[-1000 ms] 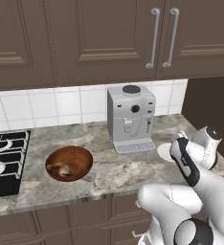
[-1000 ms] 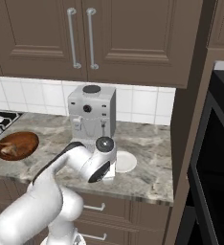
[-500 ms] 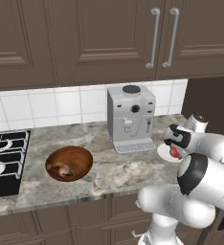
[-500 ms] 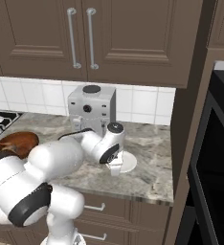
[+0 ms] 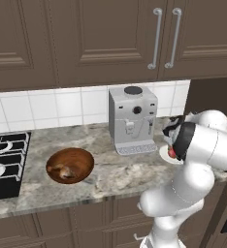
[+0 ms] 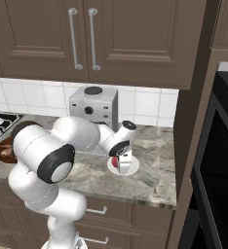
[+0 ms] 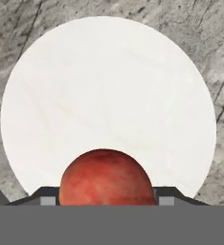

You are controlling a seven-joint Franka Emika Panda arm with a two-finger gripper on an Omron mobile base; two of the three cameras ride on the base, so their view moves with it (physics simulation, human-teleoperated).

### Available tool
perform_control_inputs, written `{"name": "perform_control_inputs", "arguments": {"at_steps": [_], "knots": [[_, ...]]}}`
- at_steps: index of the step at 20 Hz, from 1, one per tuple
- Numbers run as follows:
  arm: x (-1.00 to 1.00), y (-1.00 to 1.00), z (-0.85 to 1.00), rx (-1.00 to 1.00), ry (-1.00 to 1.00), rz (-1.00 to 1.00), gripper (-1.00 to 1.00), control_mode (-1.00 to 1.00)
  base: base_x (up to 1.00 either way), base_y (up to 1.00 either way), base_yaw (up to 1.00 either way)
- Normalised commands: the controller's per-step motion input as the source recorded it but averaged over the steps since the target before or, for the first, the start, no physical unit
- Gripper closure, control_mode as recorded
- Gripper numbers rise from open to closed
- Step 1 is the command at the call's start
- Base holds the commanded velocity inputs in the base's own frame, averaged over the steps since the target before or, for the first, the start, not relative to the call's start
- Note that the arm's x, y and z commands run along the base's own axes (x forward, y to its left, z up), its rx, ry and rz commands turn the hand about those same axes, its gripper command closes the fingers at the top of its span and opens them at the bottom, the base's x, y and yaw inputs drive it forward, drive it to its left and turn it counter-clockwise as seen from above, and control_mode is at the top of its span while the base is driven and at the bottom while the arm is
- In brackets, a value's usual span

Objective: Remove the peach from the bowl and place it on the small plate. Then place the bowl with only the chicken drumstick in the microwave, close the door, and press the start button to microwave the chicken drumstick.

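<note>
One peach sits clamped between the tips of the pincer, jaws closed on its sides, directly above the small plate. Lower straight down (the plate's middle lies just ahead) and part the jaws only once fruit meets china. The bowl waits well off on the bench.
</note>
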Motion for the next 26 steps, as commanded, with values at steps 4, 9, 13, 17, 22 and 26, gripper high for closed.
{"name": "perform_control_inputs", "arguments": {"at_steps": [4, 9, 13, 17, 22, 26], "knots": [[0.26, 0.00, -0.33, 0.02, 0.10, 0.08, -1.00, -1.00, 0.00, 0.00, 0.00], [0.01, 0.00, -0.15, -0.02, 0.03, 0.01, -1.00, -1.00, 0.00, 0.00, 0.00], [-0.26, 0.00, -0.05, -0.02, 0.00, 0.00, -1.00, -1.00, 0.00, 0.00, 0.00], [-0.60, 0.00, 0.36, -0.02, -0.13, 0.00, -1.00, -1.00, 0.00, 0.00, 0.00], [-0.55, 0.01, 0.67, -0.05, -0.16, 0.00, -1.00, -1.00, 0.00, 0.00, 0.00], [-0.52, 0.40, 0.62, -0.08, -0.20, 0.00, -1.00, -1.00, 0.00, 0.00, 0.00]]}}
